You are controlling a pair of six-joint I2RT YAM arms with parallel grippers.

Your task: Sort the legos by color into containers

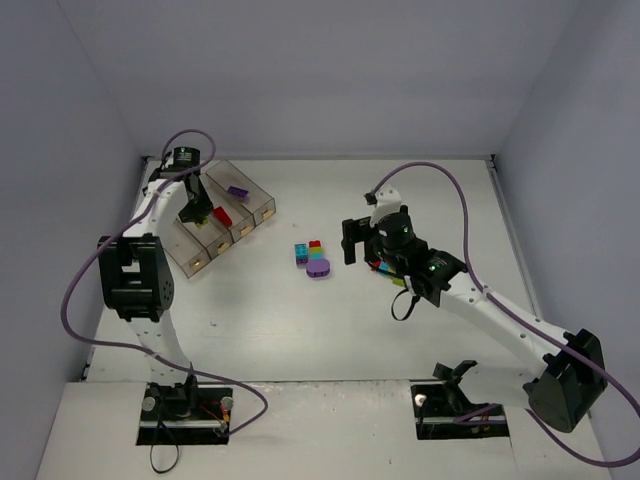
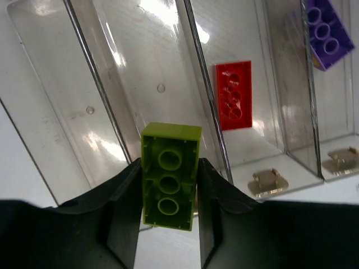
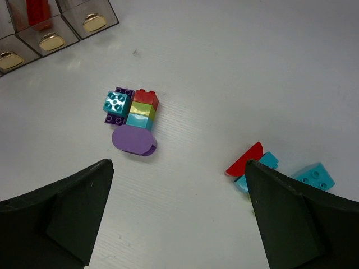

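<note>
My left gripper (image 2: 170, 197) is starting to open around a lime green brick (image 2: 170, 182), held underside up above the near end of the clear bins (image 2: 146, 61). One bin holds a red brick (image 2: 234, 95), the one beside it a purple brick (image 2: 325, 31). In the top view the left gripper (image 1: 195, 212) hovers over the bins (image 1: 190, 252). My right gripper (image 3: 179, 163) is open and empty above the table. A cluster of cyan, red, lime and purple bricks (image 3: 134, 112) with a round purple piece (image 3: 133, 140) lies ahead of it. A red half-round piece (image 3: 244, 159) and cyan bricks (image 3: 313, 175) lie by its right finger.
Brass latches (image 2: 267, 182) sit on the bins' near ends. The bins also show at the top left of the right wrist view (image 3: 67, 22). The middle cluster (image 1: 312, 257) lies between the arms. The right gripper (image 1: 362, 243) stands just right of it. Grey walls surround the table.
</note>
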